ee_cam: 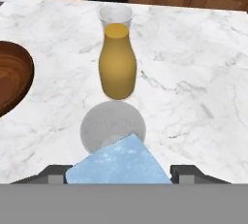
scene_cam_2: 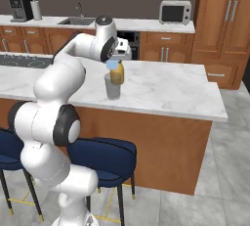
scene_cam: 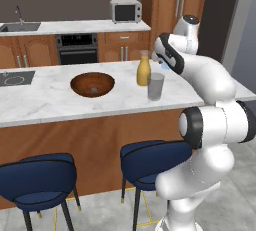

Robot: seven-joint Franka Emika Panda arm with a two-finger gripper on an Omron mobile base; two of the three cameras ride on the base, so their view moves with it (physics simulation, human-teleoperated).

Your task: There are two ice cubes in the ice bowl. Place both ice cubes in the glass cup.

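Ice cube [ee_cam: 118,162] poised above the glass cup [ee_cam: 112,126].
The gripper [ee_cam: 118,172] pinches it overhead but off to one side, presumably for a clean drop.

A white, grey-veined marble island countertop [scene_cam: 50,102] on a brown wooden base carries three things. The wide, shallow, dark reddish-brown wooden ice bowl [scene_cam: 92,84] sits toward its middle, well apart from the taller yellow-orange bottle with a pale neck [scene_cam: 144,68]. The small clear greyish cylindrical glass cup [scene_cam: 155,86] stands upright just beside the bottle, nearer the counter's front edge.
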